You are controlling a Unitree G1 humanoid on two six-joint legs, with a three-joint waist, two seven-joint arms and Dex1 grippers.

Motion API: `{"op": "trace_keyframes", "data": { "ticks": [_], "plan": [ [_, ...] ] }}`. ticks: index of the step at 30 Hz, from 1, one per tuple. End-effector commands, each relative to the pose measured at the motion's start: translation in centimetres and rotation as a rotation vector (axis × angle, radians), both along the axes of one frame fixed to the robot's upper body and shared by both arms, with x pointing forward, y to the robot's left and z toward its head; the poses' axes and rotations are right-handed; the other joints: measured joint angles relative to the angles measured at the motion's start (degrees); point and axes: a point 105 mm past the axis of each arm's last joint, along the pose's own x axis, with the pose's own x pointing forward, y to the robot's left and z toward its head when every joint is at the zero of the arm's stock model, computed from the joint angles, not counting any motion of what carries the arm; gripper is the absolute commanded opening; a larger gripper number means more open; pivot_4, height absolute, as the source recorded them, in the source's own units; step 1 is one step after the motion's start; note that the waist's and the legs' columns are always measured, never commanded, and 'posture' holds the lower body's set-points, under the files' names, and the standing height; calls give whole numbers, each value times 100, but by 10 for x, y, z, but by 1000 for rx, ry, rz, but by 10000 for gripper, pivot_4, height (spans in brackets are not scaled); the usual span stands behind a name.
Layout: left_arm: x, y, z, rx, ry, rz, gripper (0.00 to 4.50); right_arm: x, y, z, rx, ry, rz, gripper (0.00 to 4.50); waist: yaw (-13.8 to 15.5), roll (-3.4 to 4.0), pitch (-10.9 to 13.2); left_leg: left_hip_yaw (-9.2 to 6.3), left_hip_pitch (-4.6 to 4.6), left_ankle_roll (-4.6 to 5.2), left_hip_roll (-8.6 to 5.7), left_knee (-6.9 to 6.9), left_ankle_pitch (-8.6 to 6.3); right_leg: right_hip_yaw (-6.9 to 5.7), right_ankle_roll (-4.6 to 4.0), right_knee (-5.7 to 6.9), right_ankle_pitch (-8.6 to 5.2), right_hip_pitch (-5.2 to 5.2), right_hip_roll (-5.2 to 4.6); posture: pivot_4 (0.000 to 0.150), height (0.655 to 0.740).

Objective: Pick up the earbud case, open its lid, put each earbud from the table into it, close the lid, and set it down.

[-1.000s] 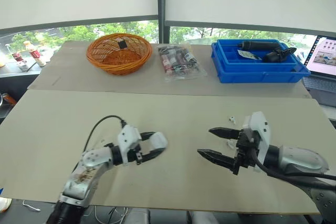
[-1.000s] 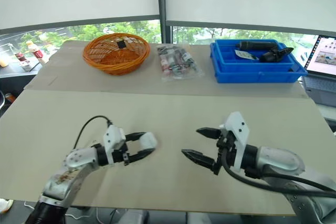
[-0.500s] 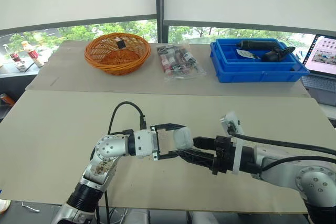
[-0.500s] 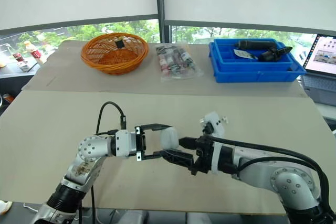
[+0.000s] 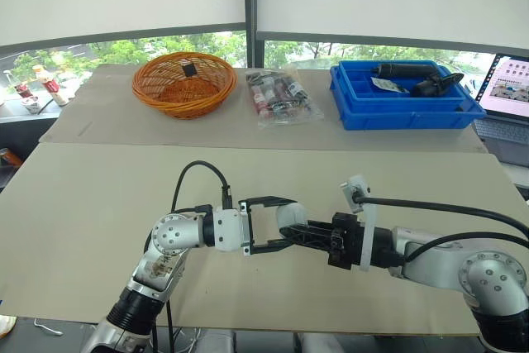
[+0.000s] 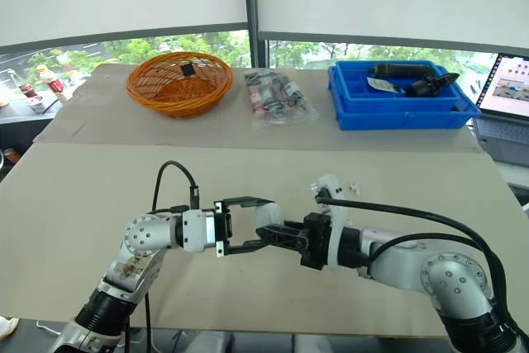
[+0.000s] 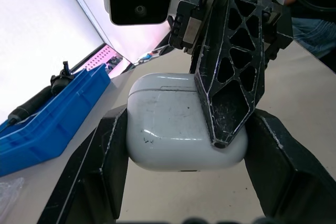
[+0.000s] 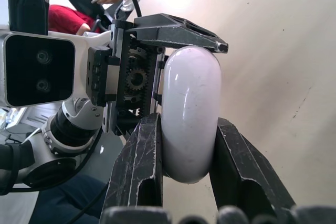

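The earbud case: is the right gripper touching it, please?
Touching. The right wrist view shows the right gripper clamping the earbud case, both fingers pressed against its sides.

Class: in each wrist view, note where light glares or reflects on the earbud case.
Left wrist view: a thin bright streak on the earbud case, near its rounded edge. Right wrist view: a broad soft sheen along its curved side.

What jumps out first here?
The left hand and right hand meet at the front middle of the table, both shut on one white case, its lid closed. Behind, an orange basket sits far left and a blue bin far right.
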Motion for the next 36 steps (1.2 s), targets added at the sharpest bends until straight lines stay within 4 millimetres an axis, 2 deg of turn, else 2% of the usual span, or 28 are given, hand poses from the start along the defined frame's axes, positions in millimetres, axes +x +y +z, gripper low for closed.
{"op": "trace_keyframes", "data": {
  "ticks": [1,6,9,10,11,14,17,21,27,31,36],
  "plan": [
    [-2,-4,13,-47,-59,-14,25833,-7,7,11,26,-34,58,7786,-2,0,0,0,0,0,0,0,0,0,0,0,0,0,0,1500,7303],
    [-3,-5,15,-65,-55,-27,25833,-3,6,11,14,-42,57,7786,2,0,0,0,0,0,0,0,0,0,0,0,0,0,0,1500,7303],
    [4,0,5,9,-6,-20,41119,0,4,10,-49,-80,69,7786,1,0,0,0,-1,0,-1,0,0,0,0,-1,0,-1,-1,1500,7303],
    [9,4,1,43,20,-8,44445,0,3,9,-97,-113,87,7786,0,1,1,0,-1,0,0,0,0,0,0,-1,0,-1,0,1500,7303],
    [14,7,-3,69,54,7,45000,2,2,8,-142,-143,99,7786,-3,2,1,0,-1,0,-1,0,0,0,0,1,0,-1,0,1500,7303],
    [26,19,-15,189,206,47,45000,6,-3,6,-291,-250,147,7786,-29,4,3,-1,-1,3,1,0,2,-2,0,2,0,-7,3,1500,7303],
    [26,28,-26,307,381,41,45000,8,-6,5,-438,-368,226,7785,-74,7,5,-4,-8,4,1,-1,1,-4,1,-1,-2,-15,4,1500,7303],
    [16,19,-21,353,491,-23,45000,9,-7,-2,-551,-442,319,7785,-92,6,8,-9,-22,5,0,-1,0,-10,4,-8,-3,-22,2,1500,7303],
    [11,-5,-11,377,481,-78,45000,11,-12,-22,-691,-515,439,7785,-91,5,9,-11,-36,4,-1,0,1,-12,3,-9,-3,-35,0,1500,7303],
    [9,-14,-12,395,460,-97,45000,16,-11,-21,-697,-542,457,7785,-123,4,9,-11,-34,4,-1,0,1,-10,1,-1,-2,-37,2,1500,7303],
    [6,-16,-17,426,470,-115,45000,19,-8,-17,-694,-564,467,7785,-123,3,10,-12,-32,5,-1,1,2,-10,0,4,-1,-38,2,1500,7303]
  ]
}}
